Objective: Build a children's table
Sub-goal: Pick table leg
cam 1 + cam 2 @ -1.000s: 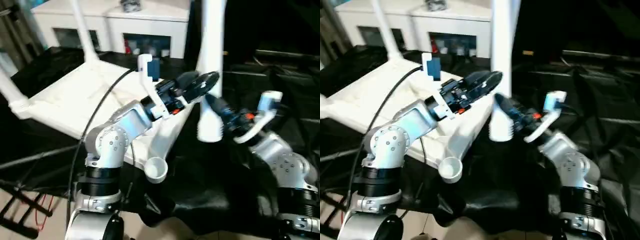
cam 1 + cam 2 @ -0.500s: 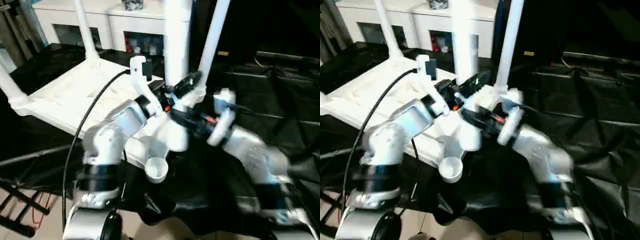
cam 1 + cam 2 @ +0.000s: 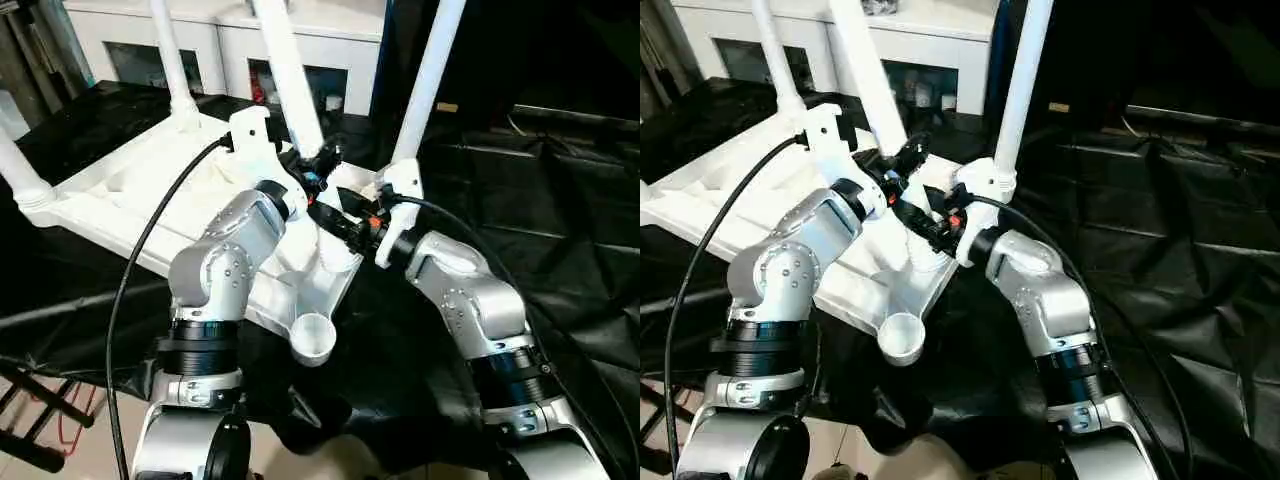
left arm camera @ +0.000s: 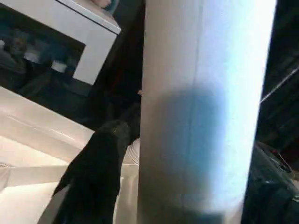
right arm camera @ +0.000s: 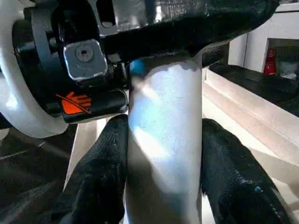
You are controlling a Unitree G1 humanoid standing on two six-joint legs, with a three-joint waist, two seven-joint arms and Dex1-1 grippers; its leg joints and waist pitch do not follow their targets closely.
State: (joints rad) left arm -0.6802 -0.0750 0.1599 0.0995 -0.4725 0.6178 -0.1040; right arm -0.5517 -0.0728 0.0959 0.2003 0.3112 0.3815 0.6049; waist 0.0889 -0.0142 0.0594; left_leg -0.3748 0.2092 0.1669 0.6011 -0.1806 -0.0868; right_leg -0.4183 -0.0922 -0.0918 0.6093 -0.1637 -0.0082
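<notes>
I found the tabletop [image 3: 150, 200] lying underside up on the black-draped desk [image 3: 560, 250], left of centre, with legs already standing in its far-left [image 3: 170, 60], near-left [image 3: 15, 165] and far-right [image 3: 425, 80] sockets. The near socket [image 3: 312, 338] stood empty at the near edge. The fourth leg [image 3: 290, 75] leaned over the slab, its lower end held between both arms.

The right gripper [image 5: 161, 182] had its fingers [image 5: 100, 177] closed on that leg near its bottom end, pads flat on either side. The left gripper [image 3: 318, 165] sat higher on the same tube; one finger [image 4: 93, 172] lay alongside it, but I could not tell whether the pair had clamped.

My judgement — the leg was a light, stiff, hollow plastic tube, smooth and apt to slip or twist in a narrow pinch. I rated a low hold near the plug end, with the second grip higher up, as soundest for steering it into the socket.
</notes>
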